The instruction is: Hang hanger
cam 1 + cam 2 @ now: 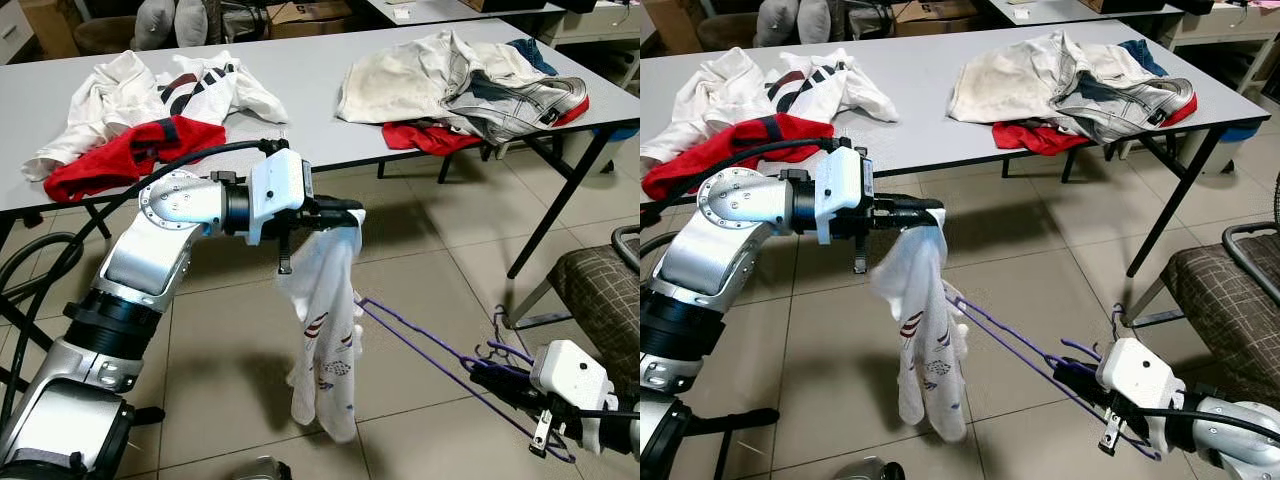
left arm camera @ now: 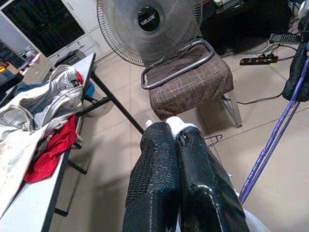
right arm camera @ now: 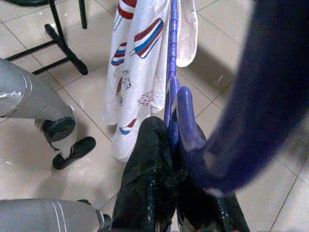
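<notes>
A white garment printed with red and blue shapes hangs from my left gripper, which is shut on its top edge at chest height above the floor. A purple hanger runs from inside the garment down to my right gripper, low on the right, which is shut on the hanger near its hook. In the right wrist view the hanger runs up from the black fingers alongside the garment. The left wrist view has the shut fingers with white cloth pinched at their tips.
A grey table behind carries a red and white clothes pile and a pile of light clothes and jeans. A brown checked chair stands at the right, with a fan behind it. Tiled floor lies below.
</notes>
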